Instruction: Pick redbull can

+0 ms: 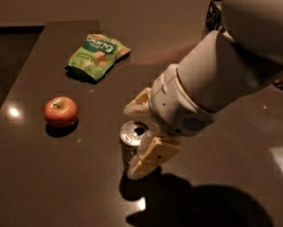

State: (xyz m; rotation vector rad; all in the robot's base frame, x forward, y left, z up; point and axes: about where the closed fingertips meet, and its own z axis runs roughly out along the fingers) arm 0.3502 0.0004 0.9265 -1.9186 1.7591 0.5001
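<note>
Table (46,174): dark, glossy top filling your view, with small light glints at the left and near the lower middle.
Arm (216,79): bulky white housing reaching in from your upper right, sloping down toward the table's middle and casting a heavy shadow below it.
Gripper (130,143): sits at the arm's low end, right at the can. Its two cream fingers (153,156) stand apart, one behind the can and one in front, so the can is between them. You cannot tell whether either pad touches the metal.
Snack bag (96,56): green, lying flat toward the far left, well apart from the gripper.
Apple (60,111): red, resting on the table left of the can, near it but not touching.
Redbull can (133,132): upright near the table's middle, silver top with its opening facing you, the front of its body partly hidden by the near finger.
</note>
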